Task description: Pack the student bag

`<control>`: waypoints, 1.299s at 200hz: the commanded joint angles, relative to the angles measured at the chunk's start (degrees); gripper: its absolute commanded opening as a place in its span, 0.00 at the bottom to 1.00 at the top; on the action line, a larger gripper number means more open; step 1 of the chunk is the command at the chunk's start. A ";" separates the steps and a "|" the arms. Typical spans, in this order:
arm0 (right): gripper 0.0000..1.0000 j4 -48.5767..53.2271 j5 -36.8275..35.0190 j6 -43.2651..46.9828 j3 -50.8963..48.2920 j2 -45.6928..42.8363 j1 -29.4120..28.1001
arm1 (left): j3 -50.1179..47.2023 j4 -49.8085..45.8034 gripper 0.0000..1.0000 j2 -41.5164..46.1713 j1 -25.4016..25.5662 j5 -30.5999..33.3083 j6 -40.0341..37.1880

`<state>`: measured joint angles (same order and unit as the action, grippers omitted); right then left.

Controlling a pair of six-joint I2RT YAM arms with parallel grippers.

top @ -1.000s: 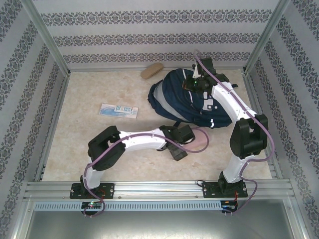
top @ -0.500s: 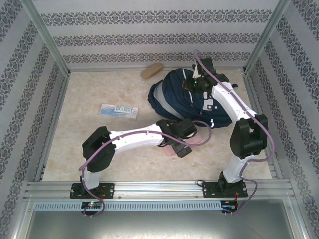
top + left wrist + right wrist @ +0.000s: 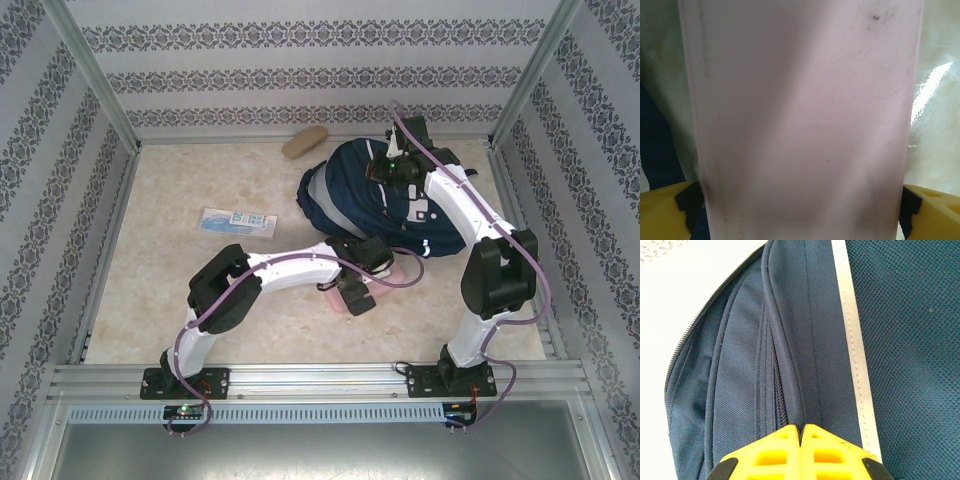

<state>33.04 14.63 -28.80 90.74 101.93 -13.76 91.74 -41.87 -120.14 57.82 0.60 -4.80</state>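
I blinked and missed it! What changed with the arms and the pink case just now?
The left gripper edged toward the bag; the case under it now pokes out on its left too. Its fingers straddle the case; gripping or not, I can't tell. The right gripper stayed shut at the bag's zip.

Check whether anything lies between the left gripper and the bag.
Yes: the pink case. It lies flat on the table just short of the bag, and the left gripper hangs right over it, its jaws on either side. Beyond the case, nothing visible separates it from the bag.
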 commanded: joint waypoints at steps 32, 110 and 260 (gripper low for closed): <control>0.01 4.05 -3.55 -0.78 0.38 -0.68 0.45 | 2.08 -3.93 1.00 -4.42 -0.96 -3.70 -1.55; 0.01 3.48 -3.74 -0.89 -0.69 -1.80 0.39 | -1.80 -0.23 0.82 0.86 -0.96 -0.56 1.46; 0.00 -0.87 -1.62 -0.71 -8.24 -9.20 -2.39 | -6.11 -3.96 0.78 26.34 -17.44 3.29 16.11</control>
<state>30.55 14.26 -29.67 83.99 96.53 -15.29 80.12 -43.35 -92.73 43.38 3.03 7.55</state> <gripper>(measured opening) 0.065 0.893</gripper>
